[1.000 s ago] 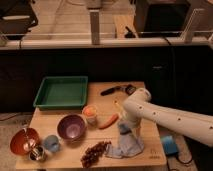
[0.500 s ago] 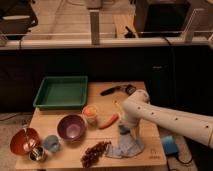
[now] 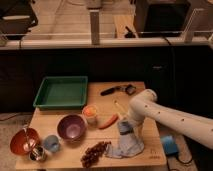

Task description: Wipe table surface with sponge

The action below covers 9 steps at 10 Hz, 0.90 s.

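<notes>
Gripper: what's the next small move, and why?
Probably lower slightly and close on the sponge: the gripper hangs open right over it, at the upper edge of the pale blue cloth, holding nothing, so wiping the table surface can't start yet.

Table surface [image 3: 47,122]: light tan wood, matt, plank grain showing. Green tray [image 3: 60,106]: smooth, plastic-looking, faint sheen. Purple bowl [image 3: 71,127] and orange-red bowl [image 3: 22,141]: smooth and glossy, material uncertain. Small cup [image 3: 37,154]: bright, reflective metal. Pale blue-grey cloth [image 3: 129,148]: soft crumpled fabric, matt, with the gripper [image 3: 125,129] down on its upper fold near the table's right side, at the end of a white arm [image 3: 165,117] in smooth hard casing with a dull sheen.
</notes>
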Motion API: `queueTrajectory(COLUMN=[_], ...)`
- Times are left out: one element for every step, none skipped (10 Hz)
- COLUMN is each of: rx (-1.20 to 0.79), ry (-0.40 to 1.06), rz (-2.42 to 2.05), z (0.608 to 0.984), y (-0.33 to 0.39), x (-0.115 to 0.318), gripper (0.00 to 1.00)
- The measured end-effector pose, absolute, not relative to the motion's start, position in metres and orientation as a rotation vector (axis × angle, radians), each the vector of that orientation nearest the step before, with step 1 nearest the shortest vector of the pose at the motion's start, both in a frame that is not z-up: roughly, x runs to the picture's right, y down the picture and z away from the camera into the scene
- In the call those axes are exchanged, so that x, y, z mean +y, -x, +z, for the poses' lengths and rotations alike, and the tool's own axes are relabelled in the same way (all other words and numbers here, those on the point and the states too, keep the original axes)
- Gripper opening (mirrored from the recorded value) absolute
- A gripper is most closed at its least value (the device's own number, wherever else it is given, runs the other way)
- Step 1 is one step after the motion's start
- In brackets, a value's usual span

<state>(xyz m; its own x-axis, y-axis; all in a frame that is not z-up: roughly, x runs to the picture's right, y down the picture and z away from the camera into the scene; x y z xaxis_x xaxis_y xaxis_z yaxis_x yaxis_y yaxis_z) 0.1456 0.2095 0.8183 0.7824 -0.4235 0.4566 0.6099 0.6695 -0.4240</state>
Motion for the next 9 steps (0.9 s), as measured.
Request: queueTrajectory(rx=[-0.334, -0.33, -0.324, -0.321, -0.316, -0.314, -0.312, -0.313, -0.316], ry=[0.596, 0.597, 0.606, 0.613, 0.62, 0.627, 0.631, 0.632, 0.636], rz=[-0.581, -0.567, -0.557, -0.557, -0.558, -0.558, -0.558, -0.557, -0.551], z=[0.822, 0.825, 0.828, 0.832, 0.835, 0.837, 0.838, 0.839, 0.842], y=[-0.146, -0.147, -0.149, -0.145, -0.144, -0.144, -0.143, -0.143, -0.143], x=[0.208, 0.207, 0.207, 0.205, 0.205, 0.205, 0.204, 0.204, 0.205], gripper=[0.8, 0.8, 0.8, 0.8, 0.79, 0.76, 0.68, 0.64, 0.58])
